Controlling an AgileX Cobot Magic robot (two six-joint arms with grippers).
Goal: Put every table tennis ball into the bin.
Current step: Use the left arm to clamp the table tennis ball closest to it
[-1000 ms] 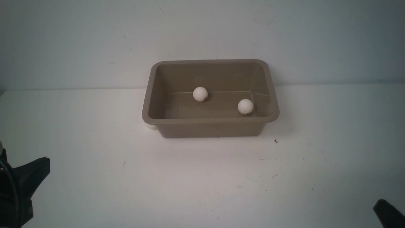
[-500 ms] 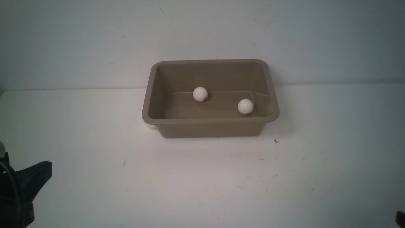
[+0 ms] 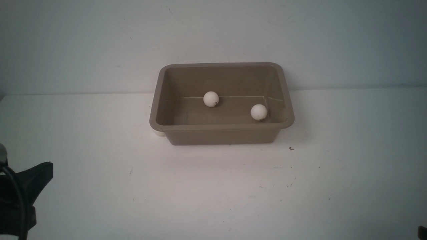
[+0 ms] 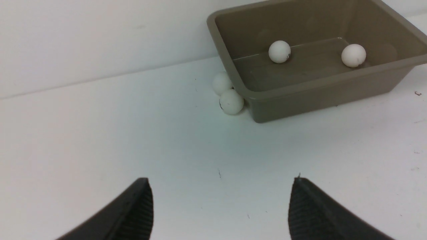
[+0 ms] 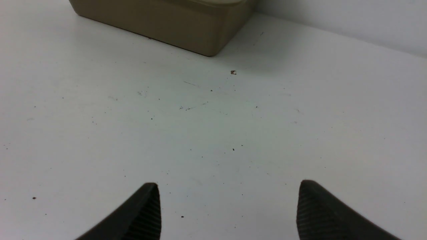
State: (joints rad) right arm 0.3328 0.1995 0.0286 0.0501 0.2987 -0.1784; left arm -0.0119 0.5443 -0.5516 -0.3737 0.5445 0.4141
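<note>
Two table tennis balls lie in the bin, two sit loose on the counter, and both pairs of fingers are spread and empty

In the bin, the far ball rests by the back wall and the right ball near the right wall. The near loose ball and the far loose ball seem to touch each other, tucked under the rim lip at the bin's left near corner. The left fingers hang wide apart well short of them, and the right fingers gape over bare counter. The balls look very light, hard, smooth and round, so a nudge would likely send one rolling or squirting out. A gentle pinch across the widest middle seems best, near loose ball first, approaching from the open side away from the bin wall
</note>
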